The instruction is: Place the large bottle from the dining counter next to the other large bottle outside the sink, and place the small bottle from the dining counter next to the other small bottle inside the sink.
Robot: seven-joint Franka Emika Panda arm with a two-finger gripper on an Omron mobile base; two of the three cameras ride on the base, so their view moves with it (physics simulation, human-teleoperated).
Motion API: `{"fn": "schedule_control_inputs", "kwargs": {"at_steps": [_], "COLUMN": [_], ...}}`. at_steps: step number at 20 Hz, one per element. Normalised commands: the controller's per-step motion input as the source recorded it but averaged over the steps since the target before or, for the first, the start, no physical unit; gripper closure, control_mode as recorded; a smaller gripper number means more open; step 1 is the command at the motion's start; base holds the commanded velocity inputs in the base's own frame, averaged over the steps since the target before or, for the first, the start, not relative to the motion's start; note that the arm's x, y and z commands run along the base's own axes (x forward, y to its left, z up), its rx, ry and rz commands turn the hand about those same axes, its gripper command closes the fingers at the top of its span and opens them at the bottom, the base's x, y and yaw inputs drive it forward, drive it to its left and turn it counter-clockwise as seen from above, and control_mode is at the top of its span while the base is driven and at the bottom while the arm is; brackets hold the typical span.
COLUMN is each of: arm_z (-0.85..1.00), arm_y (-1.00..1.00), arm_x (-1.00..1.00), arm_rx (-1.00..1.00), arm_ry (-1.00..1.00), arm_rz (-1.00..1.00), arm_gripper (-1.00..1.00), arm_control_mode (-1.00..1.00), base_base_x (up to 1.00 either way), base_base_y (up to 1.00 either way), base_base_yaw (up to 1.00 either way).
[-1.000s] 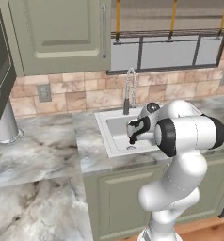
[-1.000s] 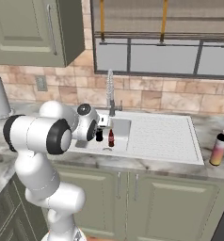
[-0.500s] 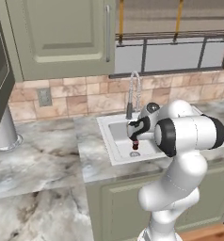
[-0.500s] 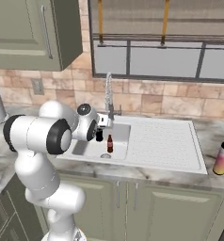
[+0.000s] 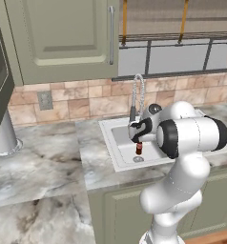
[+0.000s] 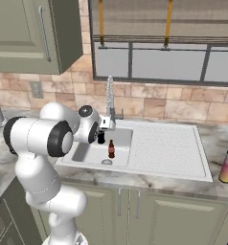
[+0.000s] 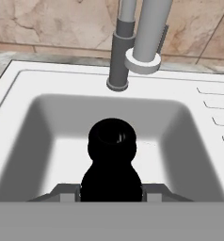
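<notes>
The jaws are clenched on the small black bottle (image 7: pixel 112 164), hanging over the sink (image 7: pixel 34 117) basin beside the tap. It looks light, stiff and slick, so a hold high on the body suits it. Since a second ago the base has driven and the view has shifted; the other small bottle (image 6: pixel 111 149) now stands nearer.

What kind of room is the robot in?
It looks like a kitchen. There is a white sink with a tall curved tap, set in a marble worktop, with green cabinets on the wall and a tiled backsplash under a window.
</notes>
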Motion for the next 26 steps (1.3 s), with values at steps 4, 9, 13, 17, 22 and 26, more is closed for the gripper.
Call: {"fn": "schedule_control_inputs", "kwargs": {"at_steps": [4,9,13,17,22,26], "arm_z": [0.0,0.0,0.0,0.0,0.0,-0.01], "arm_y": [0.0,0.0,0.0,0.0,0.0,0.0], "arm_x": [0.0,0.0,0.0,0.0,0.0,0.0], "arm_rx": [0.0,0.0,0.0,0.0,0.0,0.0], "arm_ry": [0.0,0.0,0.0,0.0,0.0,0.0], "arm_rz": [0.0,0.0,0.0,0.0,0.0,0.0], "arm_gripper": [1.0,1.0,1.0,1.0,1.0,1.0], "arm_control_mode": [1.0,1.0,1.0,1.0,-1.0,-1.0], "base_base_x": [0.02,0.0,0.0,0.0,0.0,0.0], "base_base_y": [0.0,0.0,0.0,0.0,0.0,0.0], "base_base_yaw": [0.0,0.0,0.0,0.0,0.0,0.0]}}
